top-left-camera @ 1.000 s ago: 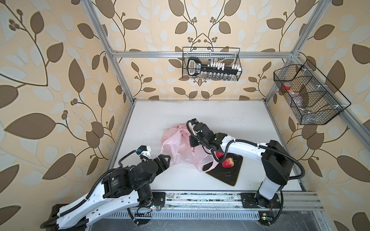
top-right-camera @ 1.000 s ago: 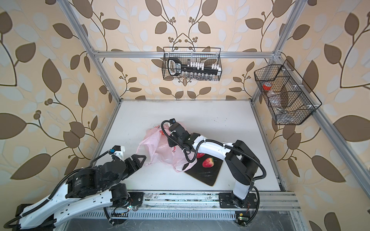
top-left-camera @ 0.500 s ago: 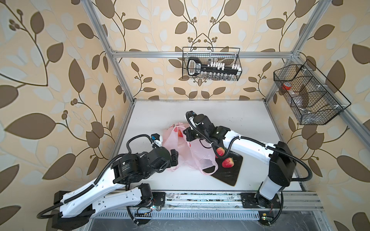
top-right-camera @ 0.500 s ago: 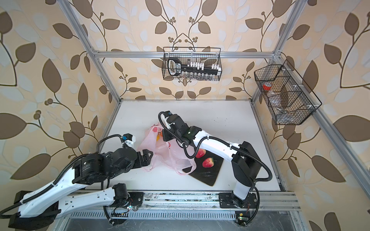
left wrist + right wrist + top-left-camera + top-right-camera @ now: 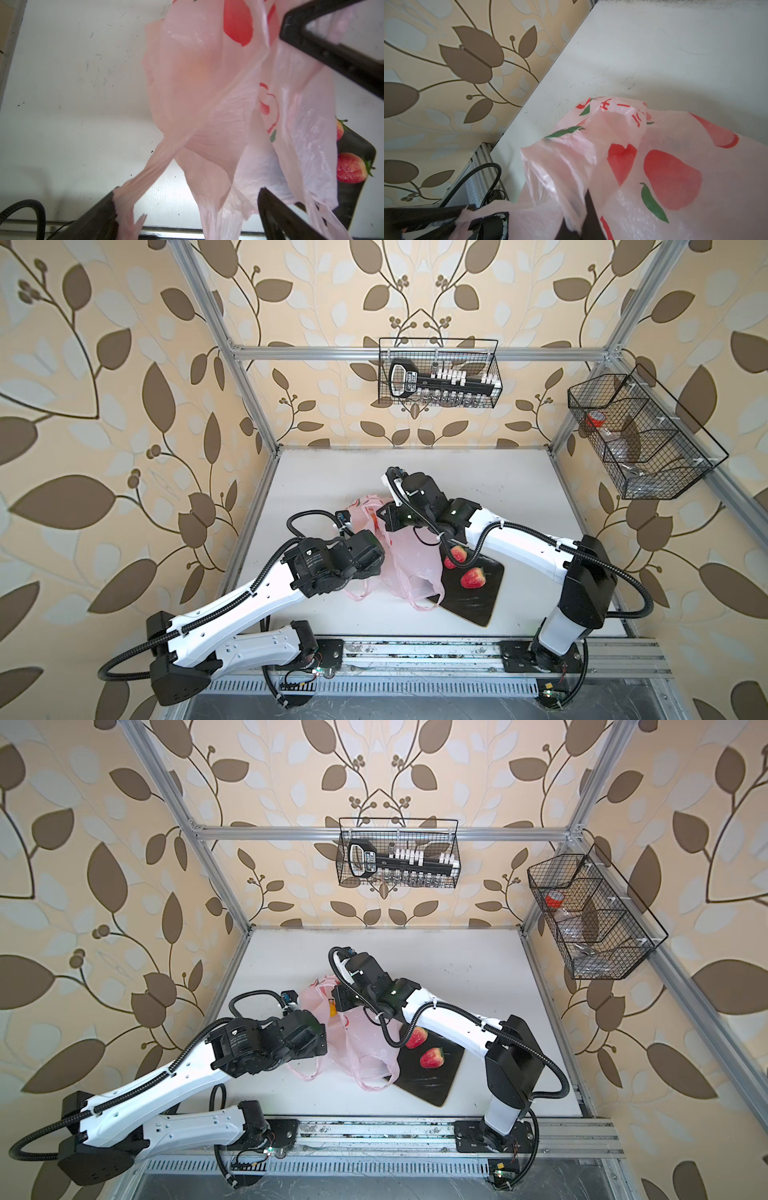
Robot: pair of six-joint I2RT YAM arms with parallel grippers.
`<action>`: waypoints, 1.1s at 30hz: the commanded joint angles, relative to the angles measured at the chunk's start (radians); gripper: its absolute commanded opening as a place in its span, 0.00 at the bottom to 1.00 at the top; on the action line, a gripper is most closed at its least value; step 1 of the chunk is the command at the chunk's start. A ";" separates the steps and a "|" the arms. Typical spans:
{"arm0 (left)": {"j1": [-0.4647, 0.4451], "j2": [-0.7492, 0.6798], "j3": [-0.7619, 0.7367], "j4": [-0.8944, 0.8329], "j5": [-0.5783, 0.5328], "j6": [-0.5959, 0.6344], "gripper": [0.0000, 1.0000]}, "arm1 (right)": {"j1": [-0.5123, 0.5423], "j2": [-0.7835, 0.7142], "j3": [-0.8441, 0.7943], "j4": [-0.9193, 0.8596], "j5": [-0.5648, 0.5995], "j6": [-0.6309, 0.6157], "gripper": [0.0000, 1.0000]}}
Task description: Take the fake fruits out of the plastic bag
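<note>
- The plastic bag (image 5: 409, 562) is thin, soft pink film with red fruit printed on it. It hangs crumpled above the white worktop (image 5: 498, 493), and its lower end reaches over a corner of the black plate (image 5: 471, 608).
- The right claw (image 5: 385, 519) is closed on a pinch of film at the upper part of the bag and holds it up.
- The left claw (image 5: 187, 191) stands wide and grips nothing. One loop handle (image 5: 145, 166) lies stretched across one finger (image 5: 104, 207).
- Two red fake fruits (image 5: 473, 577) lie on the plate, outside the bag. An orange-yellow fruit (image 5: 332, 1009) shows through the film, so at least one is inside.
- I think the film weighs almost nothing. It will fold, slip between smooth pads, and tear if pulled hard. The handle or the bottom seam, where the layers gather, looks like the safest place to hold.
- The fruits look glossy, rounded and probably light and hard, so they may roll. A gentle grip across the middle should suit them.
</note>
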 commanded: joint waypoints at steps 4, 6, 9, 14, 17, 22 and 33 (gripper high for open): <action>0.063 0.074 -0.018 0.099 0.033 0.107 0.99 | -0.002 -0.049 0.041 -0.005 -0.023 0.025 0.00; 0.073 0.107 -0.026 0.125 0.041 0.118 0.99 | -0.003 -0.049 0.045 -0.003 -0.029 0.033 0.00; 0.097 0.150 -0.051 0.177 0.054 0.139 0.99 | -0.008 -0.054 0.044 0.009 -0.040 0.047 0.00; 0.143 0.203 -0.072 0.214 0.019 0.148 0.94 | -0.038 -0.060 0.041 0.018 -0.057 0.049 0.00; 0.164 0.204 -0.086 0.238 0.005 0.160 0.64 | -0.069 -0.057 0.045 0.024 -0.069 0.041 0.00; 0.183 0.136 -0.088 0.239 -0.012 0.150 0.24 | -0.120 -0.038 0.063 0.023 -0.065 -0.013 0.00; 0.193 -0.140 -0.215 0.398 0.135 0.246 0.00 | -0.220 0.083 0.089 0.125 -0.011 -0.253 0.00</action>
